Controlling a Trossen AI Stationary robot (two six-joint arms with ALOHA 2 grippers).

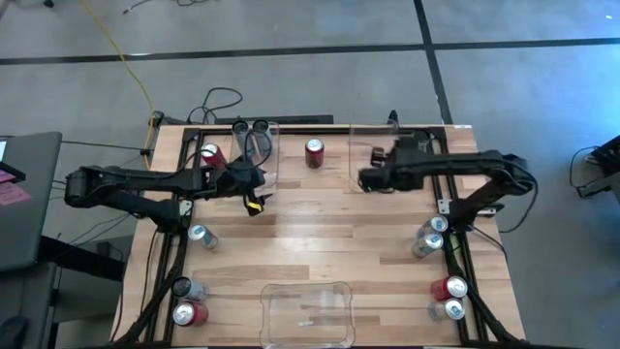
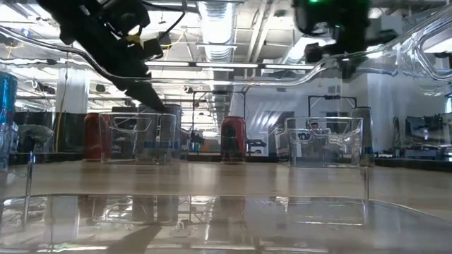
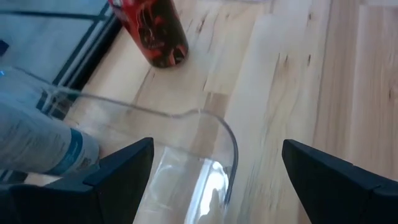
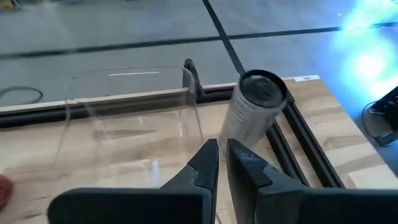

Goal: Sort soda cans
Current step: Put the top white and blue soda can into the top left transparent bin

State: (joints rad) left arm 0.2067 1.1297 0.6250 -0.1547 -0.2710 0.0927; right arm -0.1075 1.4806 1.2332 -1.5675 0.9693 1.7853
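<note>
The left gripper (image 1: 254, 190) hangs spread wide over a clear bin (image 1: 260, 150); the right gripper (image 4: 222, 163), nearly pinched together and empty, faces a silver can (image 4: 255, 112).

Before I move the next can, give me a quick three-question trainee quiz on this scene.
1. True or false: the right end effector is holding a can.
2. How many cans stand in the back-left bin?
3. The red can at the back middle stands: A) inside a bin; B) on the bare table; C) between the left arm's fingers.

Key: 1 false, it is shut on nothing. 2 two. 3 B.
</note>
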